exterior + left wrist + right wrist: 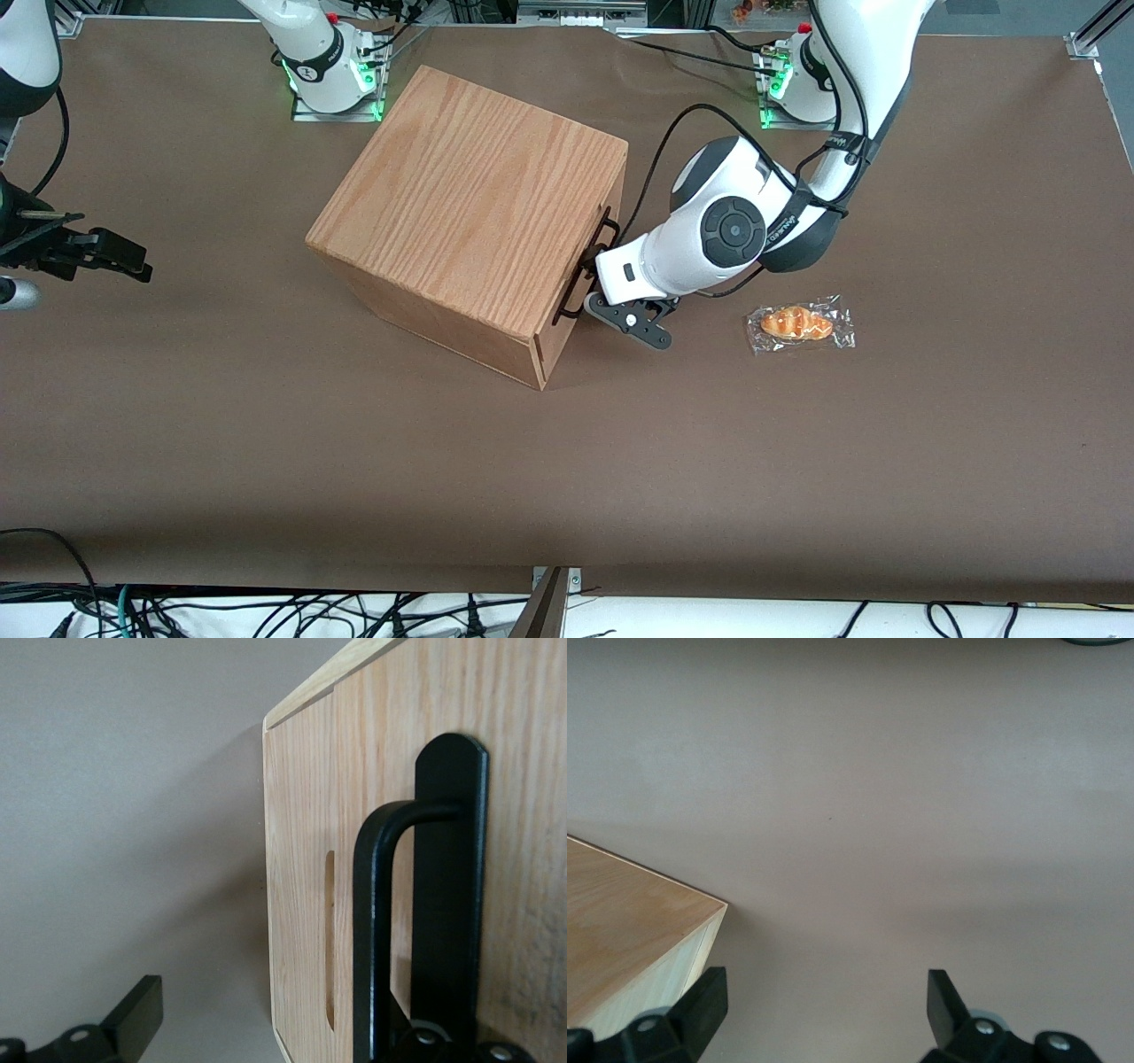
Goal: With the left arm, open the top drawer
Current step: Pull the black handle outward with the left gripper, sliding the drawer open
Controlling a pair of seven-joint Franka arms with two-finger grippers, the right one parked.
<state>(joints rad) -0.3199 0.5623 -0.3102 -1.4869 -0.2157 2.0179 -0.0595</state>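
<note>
Hooking one finger behind the top drawer's handle (372, 930), the gripper (611, 310) stands spread wide at the cabinet (469, 213) front, clamping nothing. We judge the finger may slip off if the pull runs oblique to the top drawer (301, 859).

Parked arm's black fingertips (700, 1001) stand apart at bottom edge of frame over bare brown table (904, 797). Oak-grain cabinet (620, 921) corner fills lower left, its pale side face beside one fingertip. Left arm's gripper out of shot.
</note>
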